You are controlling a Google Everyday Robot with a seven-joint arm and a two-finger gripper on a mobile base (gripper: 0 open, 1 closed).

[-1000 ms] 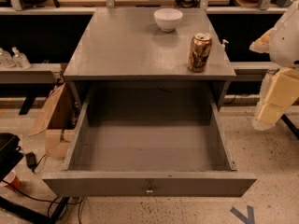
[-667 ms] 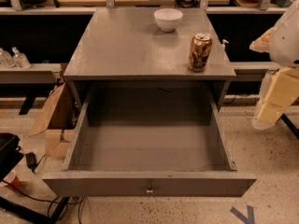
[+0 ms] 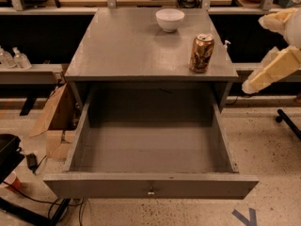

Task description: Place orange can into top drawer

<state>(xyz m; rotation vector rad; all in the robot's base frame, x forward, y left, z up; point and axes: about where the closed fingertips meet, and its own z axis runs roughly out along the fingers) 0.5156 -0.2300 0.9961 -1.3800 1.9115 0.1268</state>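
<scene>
The orange can [image 3: 201, 53] stands upright on the grey cabinet top [image 3: 127, 46], near its front right corner. The top drawer [image 3: 150, 185] is pulled fully open below it, with nothing inside, and a small metal knob sits at the centre of its front panel. My gripper [image 3: 251, 84] is at the end of the pale arm at the right edge. It hangs off the right side of the cabinet, well above the level of the cabinet top, apart from the can and to its right. It holds nothing that I can see.
A white bowl [image 3: 170, 19] sits at the back of the cabinet top. A cardboard box [image 3: 56, 121] leans against the cabinet's left side. Dark gear and cables [image 3: 14, 164] lie on the floor at the lower left. Workbenches run behind.
</scene>
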